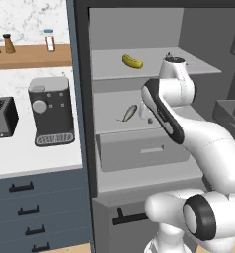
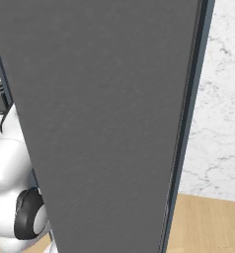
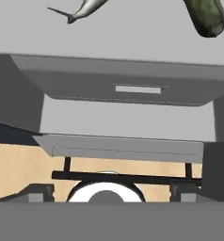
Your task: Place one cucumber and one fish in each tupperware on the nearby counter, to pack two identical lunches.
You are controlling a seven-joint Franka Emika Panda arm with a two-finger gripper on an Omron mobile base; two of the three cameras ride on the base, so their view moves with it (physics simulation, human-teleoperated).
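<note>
One fish (image 3: 88, 8) beyond open pincer (image 3: 111, 192), dark cucumber (image 3: 205, 16) alongside

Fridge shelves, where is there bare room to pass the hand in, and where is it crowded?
Top shelf: bare right of the banana. Middle shelf: bare left of the fish; crowded from the fish rightward, where the arm and the dark cucumber sit. The open gripper hangs over the drawer front.
</note>
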